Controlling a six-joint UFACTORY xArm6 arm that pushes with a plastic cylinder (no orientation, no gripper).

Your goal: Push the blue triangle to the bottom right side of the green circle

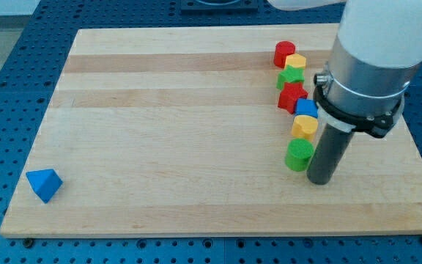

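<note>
The blue triangle [44, 184] lies near the bottom left corner of the wooden board [174, 132]. The green circle [298, 155] sits at the lower end of a column of blocks on the view's right. My tip [319, 180] rests on the board just right of and slightly below the green circle, very close to it. The tip is far from the blue triangle, across the board's width.
Above the green circle runs a column of blocks: a yellow block [305, 127], a blue block [306, 108], a red star-like block [292, 96], a green block [291, 76], a yellow block [295, 61] and a red block [284, 52].
</note>
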